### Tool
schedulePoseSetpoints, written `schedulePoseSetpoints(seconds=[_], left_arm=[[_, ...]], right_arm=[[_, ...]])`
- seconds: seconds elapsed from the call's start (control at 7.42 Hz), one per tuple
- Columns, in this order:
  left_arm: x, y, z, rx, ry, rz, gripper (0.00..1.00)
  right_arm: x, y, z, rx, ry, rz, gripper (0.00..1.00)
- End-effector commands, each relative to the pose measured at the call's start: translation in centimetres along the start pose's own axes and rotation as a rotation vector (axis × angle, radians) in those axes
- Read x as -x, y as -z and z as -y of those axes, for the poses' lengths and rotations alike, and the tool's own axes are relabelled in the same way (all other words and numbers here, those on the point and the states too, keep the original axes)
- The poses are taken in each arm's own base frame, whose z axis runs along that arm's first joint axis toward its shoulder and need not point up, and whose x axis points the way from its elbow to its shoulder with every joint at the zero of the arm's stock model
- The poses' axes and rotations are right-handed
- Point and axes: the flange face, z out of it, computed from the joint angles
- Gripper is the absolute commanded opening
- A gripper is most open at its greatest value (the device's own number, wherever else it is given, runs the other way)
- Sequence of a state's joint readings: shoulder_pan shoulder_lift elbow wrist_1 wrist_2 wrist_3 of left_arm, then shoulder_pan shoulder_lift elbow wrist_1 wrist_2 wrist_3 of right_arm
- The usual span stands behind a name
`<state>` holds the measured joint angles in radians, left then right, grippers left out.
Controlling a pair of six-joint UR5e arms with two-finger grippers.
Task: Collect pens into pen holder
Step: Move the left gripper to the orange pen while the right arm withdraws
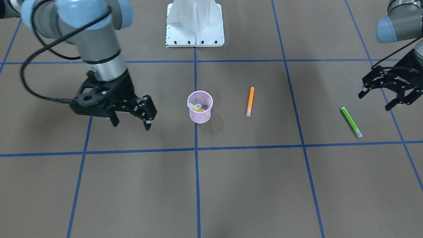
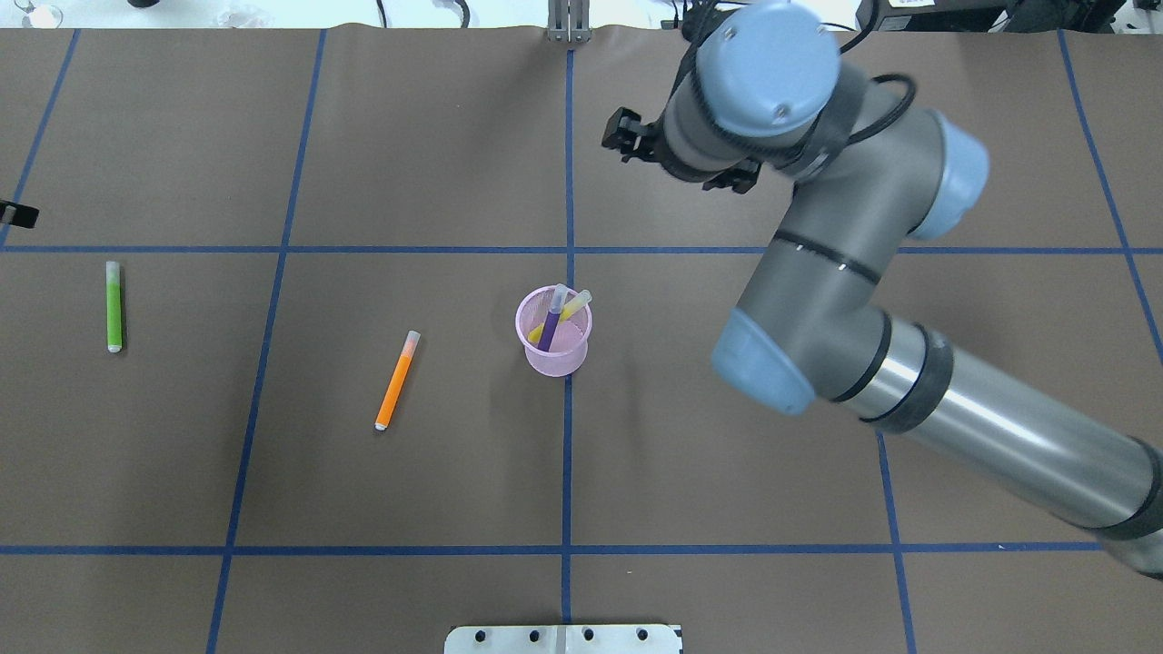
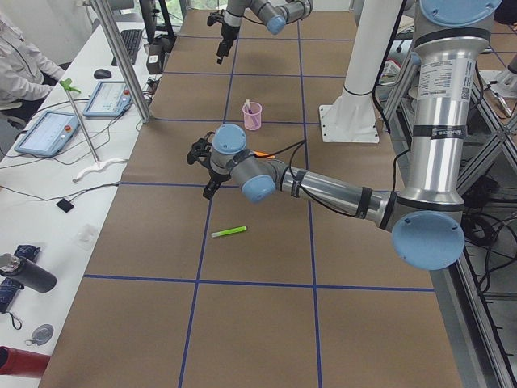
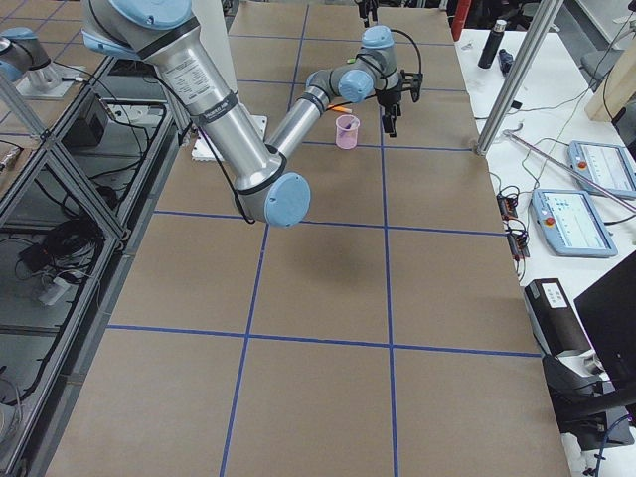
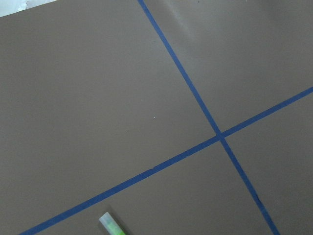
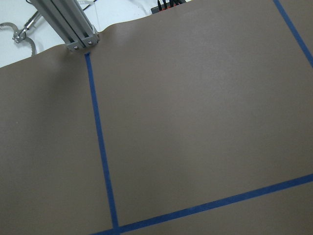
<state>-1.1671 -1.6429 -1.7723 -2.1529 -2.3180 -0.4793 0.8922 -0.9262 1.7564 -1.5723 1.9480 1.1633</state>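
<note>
Four pens in all, one pen holder [image 1: 200, 118], two grippers. Two pens inside the pink mesh cup, crossed and leaning on its rim with pale caps up: purple pen [image 2: 551, 328] and yellow pen [image 2: 569, 312]. Two more flat on the brown table [image 1: 251, 185], both to the robot's left of the cup: orange pen [image 1: 250, 101] the nearer, apart from the cup; green pen [image 1: 351, 122] farther out, beyond a blue tape line [image 1: 295, 119]. Cup upright on the central tape line, out in front of the white robot base [image 1: 195, 23]. Right gripper [image 1: 131, 125] near the cup on its opposite side, raised off the table, jaws apart with nothing between them, cup well outside the gap. Left gripper [image 1: 374, 103] likewise spread and empty, near the green pen on its outer side, pen not between the fingertips. From the left wrist camera, only the green pen's pale cap end, at the bottom edge.
</note>
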Motion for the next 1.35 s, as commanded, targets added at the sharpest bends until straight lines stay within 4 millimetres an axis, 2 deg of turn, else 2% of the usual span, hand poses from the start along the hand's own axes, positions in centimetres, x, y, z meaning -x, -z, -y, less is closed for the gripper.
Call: schedulePoseSetpoints(seconds=[0.0,0.13,0.27,0.54,0.81,0.94,1.08,1.21], left_arm=[[-7.4,-4.6,3.5,0.078,0.045,0.030,1.00],[-10.7,-6.7,3.8,0.113,0.042,0.072,1.00],[-14.7,-9.4,3.6,0.138,0.056,0.091,1.00],[-23.3,-15.3,0.9,0.178,0.050,0.098,1.00],[-26.7,-18.4,-1.3,0.221,0.033,0.092,1.00],[-29.4,-20.3,-1.4,0.210,0.059,0.107,0.99],[-30.8,-22.4,-0.3,0.211,0.096,0.125,0.94],[-30.9,-23.3,0.0,0.217,0.096,0.133,0.85]], right_arm=[[-11.0,2.8,6.5,0.074,0.141,0.010,1.00],[-16.4,3.5,8.3,0.095,0.202,0.005,1.00],[-21.6,3.9,9.3,0.107,0.256,-0.007,1.00],[-30.1,4.8,10.4,0.133,0.335,-0.010,1.00],[-38.1,5.5,11.2,0.151,0.409,-0.016,1.00],[-41.0,5.9,11.1,0.154,0.429,-0.018,1.00],[-42.6,5.9,10.8,0.161,0.436,-0.019,1.00],[-43.0,5.9,10.7,0.161,0.434,-0.021,1.00]])
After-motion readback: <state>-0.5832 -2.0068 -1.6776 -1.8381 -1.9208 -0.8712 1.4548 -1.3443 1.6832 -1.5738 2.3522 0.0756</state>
